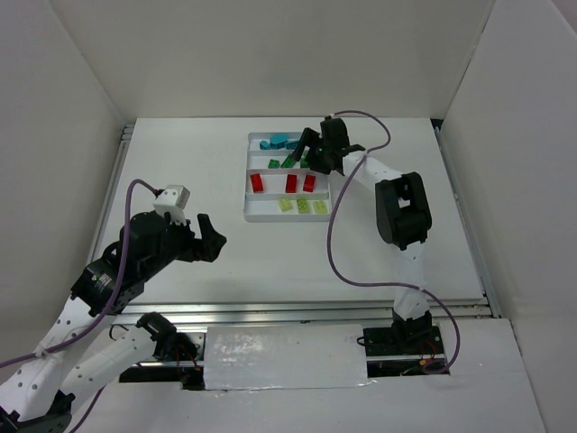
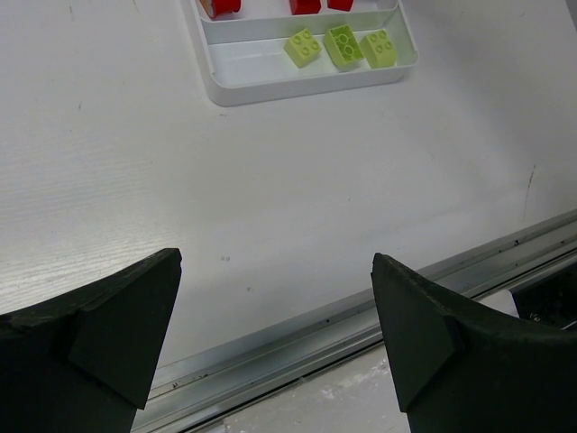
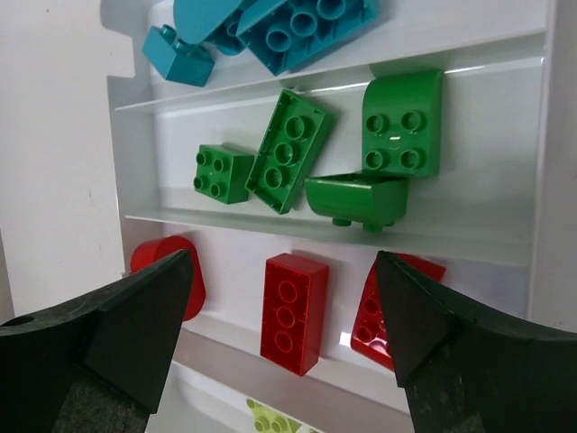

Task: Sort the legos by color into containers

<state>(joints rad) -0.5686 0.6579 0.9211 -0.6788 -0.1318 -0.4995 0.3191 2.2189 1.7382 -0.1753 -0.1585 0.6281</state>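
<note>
The white tray (image 1: 250, 209) lies at the table's far middle, its four containers holding legos row by row: teal-blue (image 1: 275, 142), dark green (image 1: 281, 162), red (image 1: 291, 183), pale yellow-green (image 1: 303, 206). My right gripper (image 1: 317, 155) hovers over the tray's right side, open and holding nothing. From its wrist I see several green legos (image 3: 288, 151) in one container and a red brick (image 3: 294, 311) lying below the gap of the right gripper (image 3: 284, 316). My left gripper (image 1: 209, 239) hangs open and empty over bare table, well short of the tray. Its wrist view shows three yellow-green bricks (image 2: 343, 45).
An aluminium rail (image 2: 361, 316) runs along the table's near edge under the left gripper (image 2: 275, 307). White walls close in the left, right and back. The right arm's purple cable (image 1: 338, 262) loops over the table right of the tray.
</note>
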